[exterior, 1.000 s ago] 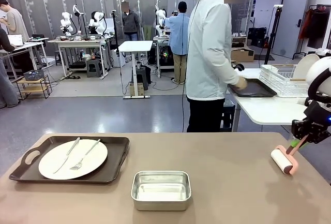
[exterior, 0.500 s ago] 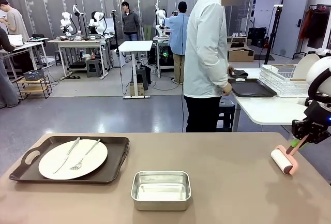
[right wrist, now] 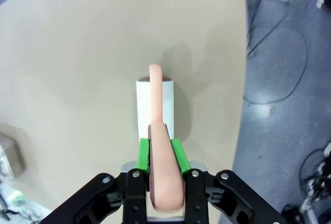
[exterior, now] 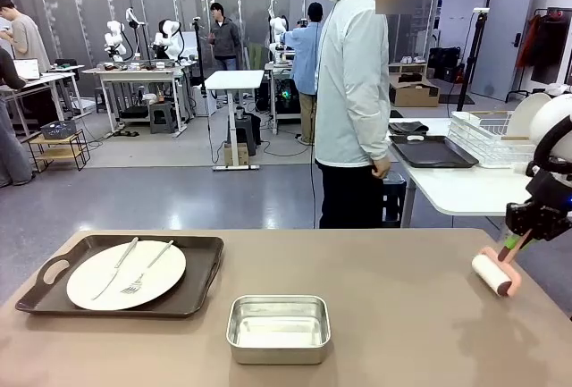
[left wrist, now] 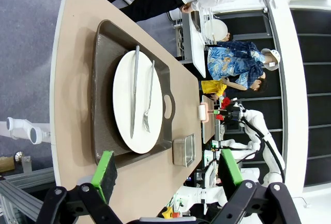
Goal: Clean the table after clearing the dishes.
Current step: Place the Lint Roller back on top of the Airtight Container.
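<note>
The taupe table (exterior: 402, 315) carries a dark brown tray (exterior: 201, 271) at its left, holding a round white plate (exterior: 125, 275) with a fork (exterior: 147, 268) and a knife (exterior: 118, 266). In the left wrist view, my left gripper (left wrist: 168, 168) hangs open above the table's end, short of the tray (left wrist: 103, 79) and plate (left wrist: 135, 102). My right gripper (exterior: 518, 242) is shut on the pink handle of a roller (exterior: 496, 273) near the table's right edge. In the right wrist view, the right gripper (right wrist: 160, 154) clamps that handle and the roller's white drum (right wrist: 144, 105) lies against the table (right wrist: 77, 53).
A small steel pan (exterior: 279, 327) stands front and centre. A person (exterior: 353, 92) in a pale jacket stands beyond the far edge. A white side table (exterior: 465, 190) at the back right bears a dark tray (exterior: 435, 152) and a wire rack (exterior: 487, 137).
The person has taken the hand off the dark tray on the side table and straightened up. My right gripper has barely moved the roller.
</note>
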`<state>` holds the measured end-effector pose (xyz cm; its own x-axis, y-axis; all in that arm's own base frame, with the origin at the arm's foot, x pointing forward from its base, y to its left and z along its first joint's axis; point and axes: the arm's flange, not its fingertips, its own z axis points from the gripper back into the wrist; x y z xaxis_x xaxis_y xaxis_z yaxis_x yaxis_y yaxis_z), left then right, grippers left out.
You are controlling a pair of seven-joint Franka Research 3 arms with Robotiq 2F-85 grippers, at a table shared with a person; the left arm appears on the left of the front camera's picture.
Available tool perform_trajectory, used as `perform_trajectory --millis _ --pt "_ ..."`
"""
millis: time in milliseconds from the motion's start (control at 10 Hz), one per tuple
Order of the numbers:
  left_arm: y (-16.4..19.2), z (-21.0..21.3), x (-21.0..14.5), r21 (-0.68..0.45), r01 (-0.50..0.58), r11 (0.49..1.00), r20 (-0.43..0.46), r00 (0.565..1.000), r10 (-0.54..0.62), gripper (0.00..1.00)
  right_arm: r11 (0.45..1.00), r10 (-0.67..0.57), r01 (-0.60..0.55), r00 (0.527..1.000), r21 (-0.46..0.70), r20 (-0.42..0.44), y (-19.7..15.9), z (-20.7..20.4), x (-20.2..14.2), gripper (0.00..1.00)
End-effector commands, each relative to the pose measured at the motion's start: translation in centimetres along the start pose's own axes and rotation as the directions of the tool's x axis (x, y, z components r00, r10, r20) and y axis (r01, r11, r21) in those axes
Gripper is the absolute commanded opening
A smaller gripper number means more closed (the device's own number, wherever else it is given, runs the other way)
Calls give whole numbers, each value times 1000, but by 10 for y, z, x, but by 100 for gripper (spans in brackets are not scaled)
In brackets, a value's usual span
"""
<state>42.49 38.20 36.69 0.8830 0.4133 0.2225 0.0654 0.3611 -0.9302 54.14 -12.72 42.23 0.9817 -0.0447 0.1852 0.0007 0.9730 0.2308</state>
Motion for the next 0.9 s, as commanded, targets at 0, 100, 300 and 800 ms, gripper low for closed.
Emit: perform_trajectory --millis 0,100,300,800 --pt "-2 3 -2 5 7 1000 0 1000 -7 100 989 133 -124 983 -80 127 17 45 -13 22" --pt "-2 3 -2 5 7 1000 0 1000 -7 100 979 189 -173 969 -108 157 29 68 -15 22" --pt "-2 3 -2 5 7 1000 0 1000 -7 100 949 288 -254 938 -184 191 54 103 -19 22" --pt "-2 3 -2 5 7 1000 0 1000 -7 100 755 654 -600 712 -263 255 150 163 -25 22"
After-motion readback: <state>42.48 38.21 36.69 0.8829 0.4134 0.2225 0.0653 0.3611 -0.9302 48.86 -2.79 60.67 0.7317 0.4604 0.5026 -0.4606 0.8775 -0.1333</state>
